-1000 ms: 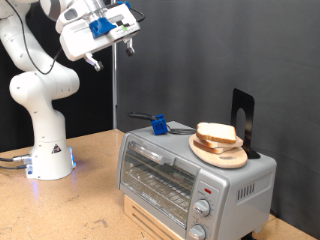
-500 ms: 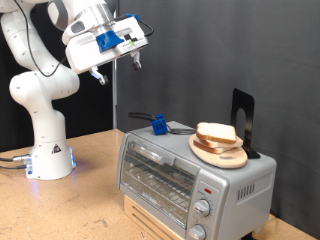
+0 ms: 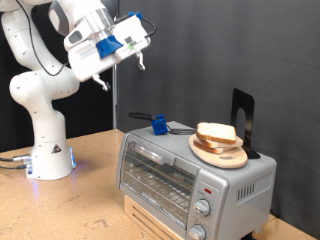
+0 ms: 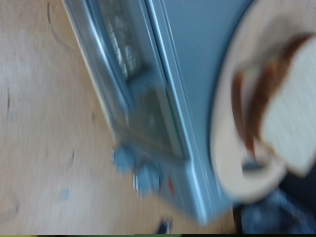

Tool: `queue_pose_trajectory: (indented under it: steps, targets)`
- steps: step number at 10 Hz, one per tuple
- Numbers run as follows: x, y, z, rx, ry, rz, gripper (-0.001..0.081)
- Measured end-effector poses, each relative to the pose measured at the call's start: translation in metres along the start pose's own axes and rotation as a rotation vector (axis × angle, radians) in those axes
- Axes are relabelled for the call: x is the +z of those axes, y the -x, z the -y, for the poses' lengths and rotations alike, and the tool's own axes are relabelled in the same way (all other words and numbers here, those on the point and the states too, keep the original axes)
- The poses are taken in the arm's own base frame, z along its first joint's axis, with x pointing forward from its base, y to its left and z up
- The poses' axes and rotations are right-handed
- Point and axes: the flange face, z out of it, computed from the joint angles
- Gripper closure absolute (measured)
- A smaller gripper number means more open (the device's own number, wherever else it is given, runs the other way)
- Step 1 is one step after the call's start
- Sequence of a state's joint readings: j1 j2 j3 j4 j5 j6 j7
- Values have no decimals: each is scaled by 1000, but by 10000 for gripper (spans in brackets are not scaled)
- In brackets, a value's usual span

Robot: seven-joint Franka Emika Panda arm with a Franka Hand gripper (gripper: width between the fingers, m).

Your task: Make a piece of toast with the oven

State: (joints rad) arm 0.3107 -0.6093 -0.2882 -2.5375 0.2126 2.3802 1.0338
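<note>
Gripper (image 3: 121,64) raised high, well apart from oven (image 3: 190,180) and toast (image 3: 217,133) on plate (image 3: 219,153) below; gripper fully open, nothing visibly held.

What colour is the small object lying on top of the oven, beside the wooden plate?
The small object is blue, with a dark handle; the exterior view shows it best.

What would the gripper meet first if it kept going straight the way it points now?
Probably the top of the oven beside the wooden plate holding the two slices of toast; the wrist view centres there. The gripper hangs high above, nothing between, though depth is unclear.
</note>
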Motion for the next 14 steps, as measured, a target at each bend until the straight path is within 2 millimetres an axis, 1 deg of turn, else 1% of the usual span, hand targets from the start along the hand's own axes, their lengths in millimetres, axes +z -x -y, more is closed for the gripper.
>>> queue_pose_trajectory:
  steps: [2, 5, 8, 9, 11, 14]
  targets:
    - [17, -10, 5, -64, 91, 98, -2]
    - [38, -17, 9, -235, 125, 119, -2]
    - [55, -18, 11, -273, 126, 84, -2]
    - [55, -18, 10, -268, 130, 92, -2]
    - [65, -15, 0, -266, 182, 125, -2]
    - [99, -15, -24, -256, 235, 95, -2]
